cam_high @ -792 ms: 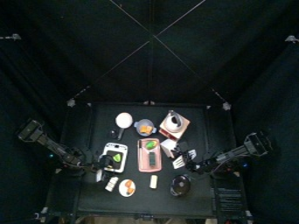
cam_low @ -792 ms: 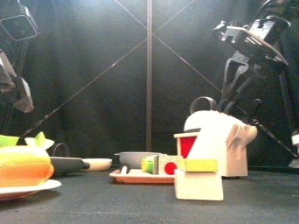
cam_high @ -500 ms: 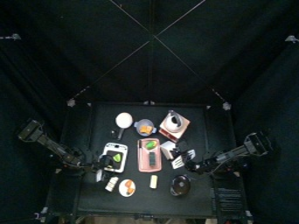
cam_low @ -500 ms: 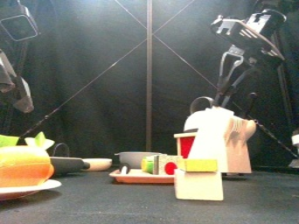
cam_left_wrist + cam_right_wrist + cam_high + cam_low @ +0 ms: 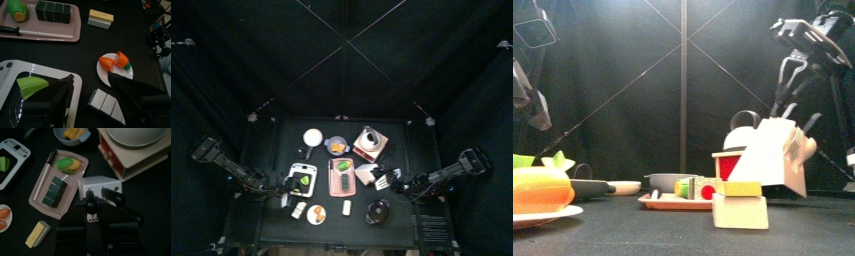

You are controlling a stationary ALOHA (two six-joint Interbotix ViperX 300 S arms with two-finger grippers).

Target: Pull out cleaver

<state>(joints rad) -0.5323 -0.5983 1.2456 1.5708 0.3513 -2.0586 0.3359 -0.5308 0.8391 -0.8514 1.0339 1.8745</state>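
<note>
— Got the cleaver out?

— Not yet, by the look of it. Saw no blade clear of the white knife block (image 5: 774, 158) anywhere. Judged the pull as barely begun, at most.

— Where was the block?

— Stood on the table's right half, just beside the pink tray (image 5: 342, 177). Leaned noticeably in the front view instead of sitting flat, with dark handles sticking up from its top.

— And the right gripper (image 5: 90, 208)?

— Hung right over the block's top, pinched narrow around a dark handle (image 5: 89, 200), as far as could be judged from the right wrist view.

— Sure of the handle being the cleaver's?

— No. Could not tell one handle from another; all dark, crowded together, blades buried in the slots. Could not tell the cleaver's slot either.

— Left to do, then?

— Nearly everything: drawing the blade fully out along its slot, preferably without carrying the block along. Took the lean as a hint of the block riding up with the knife.

— Left gripper (image 5: 90, 82)?

— Rested at the table's left, spread wide, holding nothing, above a white tray (image 5: 13, 70) with a green wedge in it.

— Anything else hard to read?

— Plenty. From above, block and gripper merged into one small blur. From the front, gripper tips lost behind the block's handles, and the block's base partly covered by a small box (image 5: 740, 210) in front.
</note>
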